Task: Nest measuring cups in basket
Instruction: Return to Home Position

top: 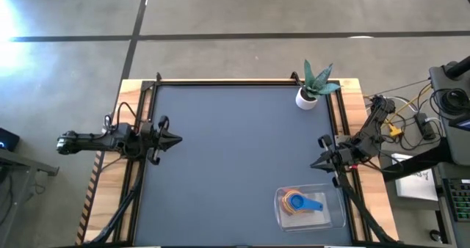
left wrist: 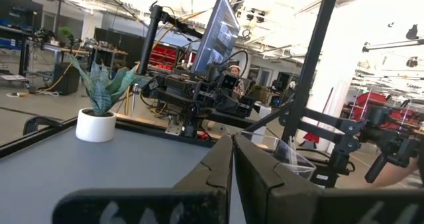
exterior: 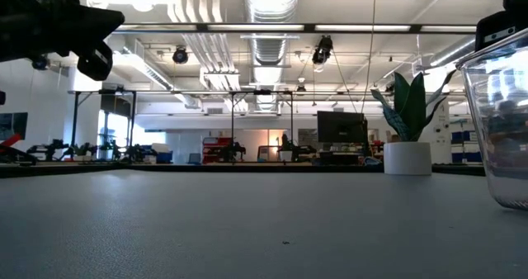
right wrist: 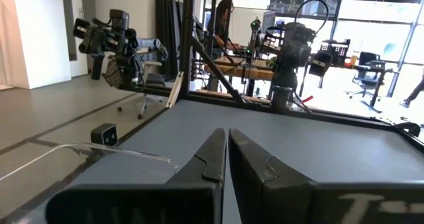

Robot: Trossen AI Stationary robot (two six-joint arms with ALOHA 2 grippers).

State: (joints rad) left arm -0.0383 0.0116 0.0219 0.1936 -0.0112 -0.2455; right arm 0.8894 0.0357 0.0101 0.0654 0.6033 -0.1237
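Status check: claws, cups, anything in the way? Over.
Left claw shut, left edge; right claw shut, right edge, both empty. Cups stacked inside basket, blue on top. Plant at far edge, clear of both arms.

The broad middle of the dark surface [top: 235, 160] lies open between the left pincer [top: 176, 139] at its left edge and the right pincer [top: 314, 162] at its right edge. Obstacles keep to the right side: the potted plant [top: 307, 97] in the far corner, and the clear basket [top: 336, 204] near the front corner, close to the right pincer.
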